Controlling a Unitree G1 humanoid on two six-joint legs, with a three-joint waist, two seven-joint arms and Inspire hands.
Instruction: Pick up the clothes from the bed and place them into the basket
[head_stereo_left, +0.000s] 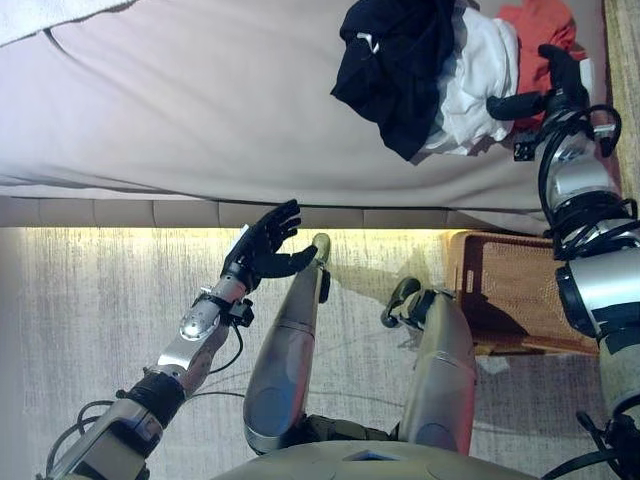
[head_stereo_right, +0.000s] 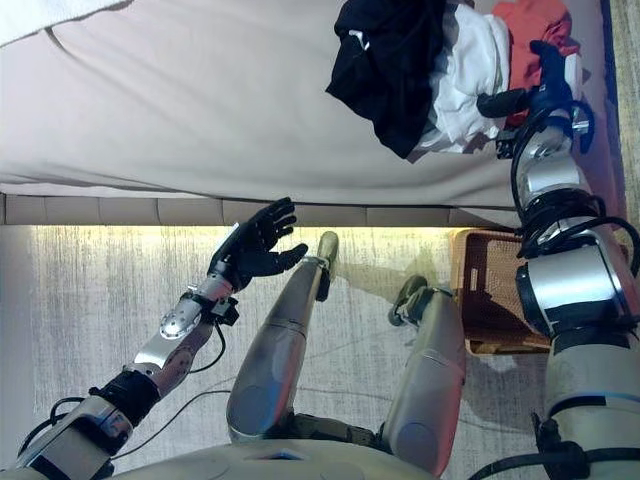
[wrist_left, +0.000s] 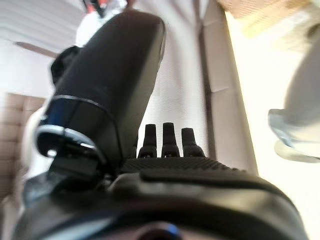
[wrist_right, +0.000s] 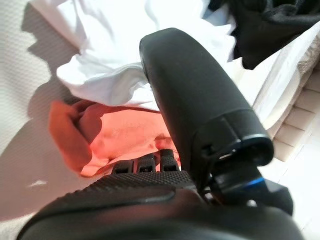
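A pile of clothes lies at the bed's far right: a black garment (head_stereo_left: 395, 65), a white one (head_stereo_left: 480, 65) and an orange one (head_stereo_left: 540, 22). My right hand (head_stereo_left: 562, 82) rests open at the pile's right side. Its thumb (wrist_right: 190, 85) reaches over the white cloth and its fingers (wrist_right: 145, 162) point at the orange garment (wrist_right: 120, 135), gripping nothing. My left hand (head_stereo_left: 265, 245) hovers open and empty over the floor just in front of the bed's edge. The brown wicker basket (head_stereo_left: 500, 290) stands on the floor at the right, below the pile.
The bed (head_stereo_left: 200, 110) has a grey sheet, with a padded frame edge (head_stereo_left: 120, 212) along its front. A white cloth (head_stereo_left: 50, 15) shows at the far left corner. A pale rug (head_stereo_left: 90, 310) covers the floor.
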